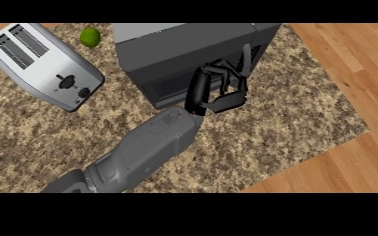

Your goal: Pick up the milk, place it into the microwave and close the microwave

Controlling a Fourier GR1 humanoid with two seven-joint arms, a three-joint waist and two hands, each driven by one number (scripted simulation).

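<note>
Against the front of the dark grey boxy microwave (193,50), the black hand (215,91) on its grey forearm had its fingers spread and partly bent, clamped on nothing visible. No milk showed; likely a light, stiff carton, best held across its flat sides. Far left of the hand lay a brushed-metal toaster (46,65) and a round green lime (90,37), on a speckled stone counter (295,110).

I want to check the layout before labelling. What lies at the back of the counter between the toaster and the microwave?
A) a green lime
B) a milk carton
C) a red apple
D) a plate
A: a small round green lime sits between the toaster and the microwave.
</note>
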